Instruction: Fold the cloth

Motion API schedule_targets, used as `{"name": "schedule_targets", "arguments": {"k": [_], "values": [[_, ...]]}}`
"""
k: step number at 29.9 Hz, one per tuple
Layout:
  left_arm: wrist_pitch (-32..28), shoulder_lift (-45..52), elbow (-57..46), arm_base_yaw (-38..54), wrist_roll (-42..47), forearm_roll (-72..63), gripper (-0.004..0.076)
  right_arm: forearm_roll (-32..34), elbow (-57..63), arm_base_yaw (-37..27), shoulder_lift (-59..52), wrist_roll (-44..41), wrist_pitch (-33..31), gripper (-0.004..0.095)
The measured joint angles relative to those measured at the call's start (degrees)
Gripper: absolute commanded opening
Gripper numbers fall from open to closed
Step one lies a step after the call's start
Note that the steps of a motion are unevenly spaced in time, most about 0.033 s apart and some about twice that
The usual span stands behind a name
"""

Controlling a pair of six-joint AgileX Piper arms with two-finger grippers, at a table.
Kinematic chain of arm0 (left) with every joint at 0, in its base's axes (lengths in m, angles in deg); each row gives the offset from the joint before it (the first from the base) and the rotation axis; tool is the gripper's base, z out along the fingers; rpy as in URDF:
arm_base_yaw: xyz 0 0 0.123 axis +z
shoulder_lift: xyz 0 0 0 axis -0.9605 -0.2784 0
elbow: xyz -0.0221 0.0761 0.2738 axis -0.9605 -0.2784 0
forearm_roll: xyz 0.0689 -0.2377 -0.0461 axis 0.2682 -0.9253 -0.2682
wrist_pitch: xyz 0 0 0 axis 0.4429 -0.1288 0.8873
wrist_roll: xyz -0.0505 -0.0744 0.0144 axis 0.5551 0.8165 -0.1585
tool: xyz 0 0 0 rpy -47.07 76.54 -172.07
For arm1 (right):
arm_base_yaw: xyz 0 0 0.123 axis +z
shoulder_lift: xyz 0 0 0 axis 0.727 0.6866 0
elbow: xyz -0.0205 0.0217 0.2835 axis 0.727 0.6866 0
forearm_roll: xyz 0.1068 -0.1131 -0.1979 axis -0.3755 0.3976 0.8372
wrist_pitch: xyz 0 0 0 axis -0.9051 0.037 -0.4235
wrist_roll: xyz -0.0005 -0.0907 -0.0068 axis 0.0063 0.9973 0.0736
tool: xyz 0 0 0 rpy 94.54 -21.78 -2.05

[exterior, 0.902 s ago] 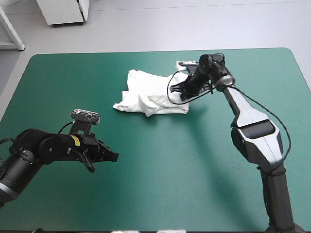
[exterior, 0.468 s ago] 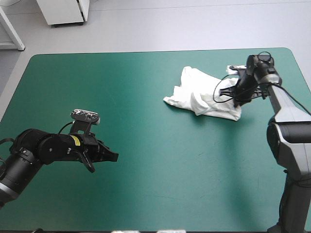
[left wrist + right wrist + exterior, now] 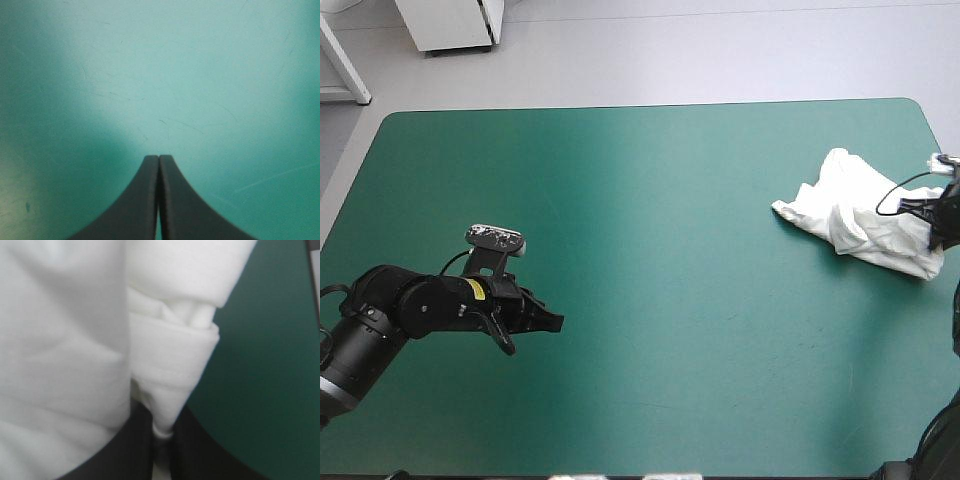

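The right gripper (image 3: 162,439), clamped on a fold of the crumpled white T-shirt (image 3: 860,210) beside the teal-green table's (image 3: 650,200) right edge (left gripper (image 3: 159,162) pressed together, empty), could drag it overboard with any outward pull.

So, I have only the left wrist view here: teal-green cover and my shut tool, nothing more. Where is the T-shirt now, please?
Observer: The T-shirt lies crumpled near the right edge of the teal-green cover, far from your left tool.
Operator: Does the right tool hold it?
Observer: Yes. In the right wrist view, the right tool is shut on a folded edge of the white fabric.
Operator: Is it lifted up?
Observer: In the high view, most of it seems to rest on the cover, spreading away from that tool.
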Motion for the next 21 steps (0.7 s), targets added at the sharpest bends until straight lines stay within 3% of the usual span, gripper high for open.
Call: {"name": "schedule_targets", "arguments": {"k": [10, 17, 21], "values": [[-0.4, 0.0, 0.0, 0.0, 0.0, 0.1, -0.0009, -1.6, 0.5, -1.8, -0.5, 0.9, 0.0, 0.0022], [-0.4, 0.0, 0.0, 0.0, 0.0, 0.2, -0.0009, -1.6, 0.5, -1.8, -0.7, -1.3, 0.0, 0.0404], [-0.4, 0.0, 0.0, 0.0, 0.0, 0.2, -0.0009, -0.9, 0.6, -2.3, -2.2, -1.3, 0.0, 0.0550]]}}
